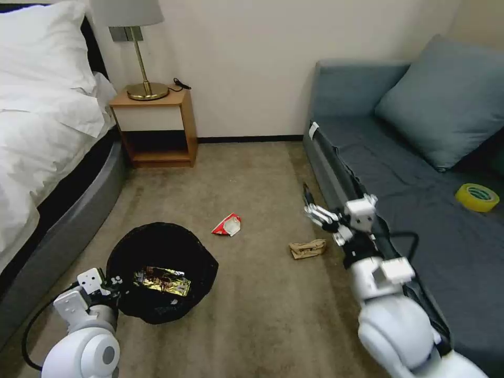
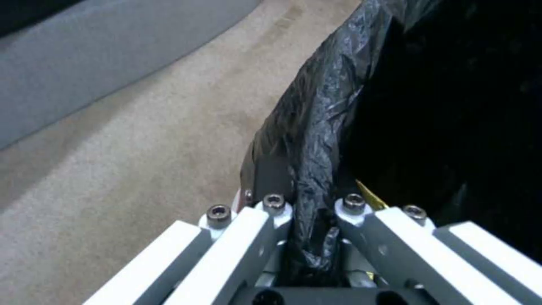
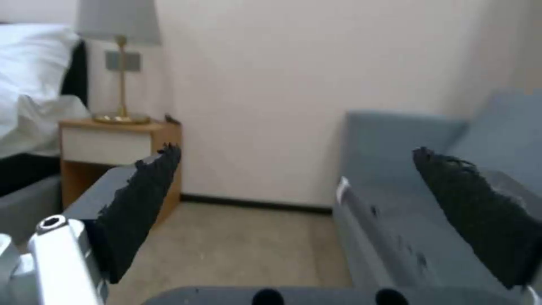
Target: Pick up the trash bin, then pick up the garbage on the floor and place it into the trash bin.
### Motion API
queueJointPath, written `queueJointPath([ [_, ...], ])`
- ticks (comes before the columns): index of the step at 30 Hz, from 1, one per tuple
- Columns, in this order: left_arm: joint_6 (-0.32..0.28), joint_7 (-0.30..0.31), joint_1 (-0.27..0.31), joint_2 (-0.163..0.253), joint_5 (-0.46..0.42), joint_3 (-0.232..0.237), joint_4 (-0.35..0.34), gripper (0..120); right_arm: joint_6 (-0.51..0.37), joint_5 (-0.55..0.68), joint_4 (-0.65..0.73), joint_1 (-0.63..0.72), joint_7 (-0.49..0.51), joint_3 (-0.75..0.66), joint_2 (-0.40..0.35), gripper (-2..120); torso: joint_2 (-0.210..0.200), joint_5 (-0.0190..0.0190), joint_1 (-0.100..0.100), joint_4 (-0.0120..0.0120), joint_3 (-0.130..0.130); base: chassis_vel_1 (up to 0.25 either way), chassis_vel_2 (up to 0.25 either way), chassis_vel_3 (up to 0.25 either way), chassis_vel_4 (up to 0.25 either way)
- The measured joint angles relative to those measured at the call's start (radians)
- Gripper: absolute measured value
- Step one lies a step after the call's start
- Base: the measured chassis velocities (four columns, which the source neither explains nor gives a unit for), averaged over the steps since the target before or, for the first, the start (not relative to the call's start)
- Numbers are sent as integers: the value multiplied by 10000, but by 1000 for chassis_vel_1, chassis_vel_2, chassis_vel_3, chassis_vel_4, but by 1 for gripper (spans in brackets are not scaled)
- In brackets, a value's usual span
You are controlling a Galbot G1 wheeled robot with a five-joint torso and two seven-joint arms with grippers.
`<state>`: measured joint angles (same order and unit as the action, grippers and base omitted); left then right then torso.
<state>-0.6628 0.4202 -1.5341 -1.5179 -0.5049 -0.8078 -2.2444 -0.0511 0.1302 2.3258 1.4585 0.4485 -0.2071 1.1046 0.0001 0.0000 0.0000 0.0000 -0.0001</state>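
While held at its rim: small round black trash bin with a crinkled black plastic liner (image 1: pixel 157 262), held up off the carpet, its left edge pinched by the left hand (image 2: pixel 313 212), clenched on liner and rim together.
Inside the bin: shiny brown-yellow snack wrapper (image 1: pixel 163 280), lying flat on the bottom.
Just right of the bin and a little beyond it: red-and-white carton scrap (image 1: pixel 227 225) on the carpet.
To the right of the bin, near the grey sofa (image 1: pixel 399 173): crumpled tan paper wad (image 1: pixel 307 249).
Right hand (image 1: pixel 314 209): raised above the paper wad, released, holding nothing.
Handling, as a judgement: wad and scrap light, soft, crushable; best taken across the middle. Bin light and stiff-walled, liner slippery; pinching rim and liner together looks sound.
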Motion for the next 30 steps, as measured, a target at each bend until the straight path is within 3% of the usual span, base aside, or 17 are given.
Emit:
queueJointPath([
  [6, 1, -6, 54, -2, -8, -37, 35, 3, 498, -560, -180, 698, -32, 356, 1072, 100, 0, -1, -1, 0, 0, 0, 0, 0, 0],
  [17, 1, -14, 104, 0, -69, -171, 76, 3, 571, -318, -575, 230, -155, 397, 692, 100, 0, 0, -1, 2, 0, -12, 22, 18, -13],
  [30, 41, -28, 77, 2, -82, -307, 100, 3, 406, -115, -1028, -333, -158, 645, 362, 100, -1, 1, 0, 2, 3, -151, 164, 159, -160],
])
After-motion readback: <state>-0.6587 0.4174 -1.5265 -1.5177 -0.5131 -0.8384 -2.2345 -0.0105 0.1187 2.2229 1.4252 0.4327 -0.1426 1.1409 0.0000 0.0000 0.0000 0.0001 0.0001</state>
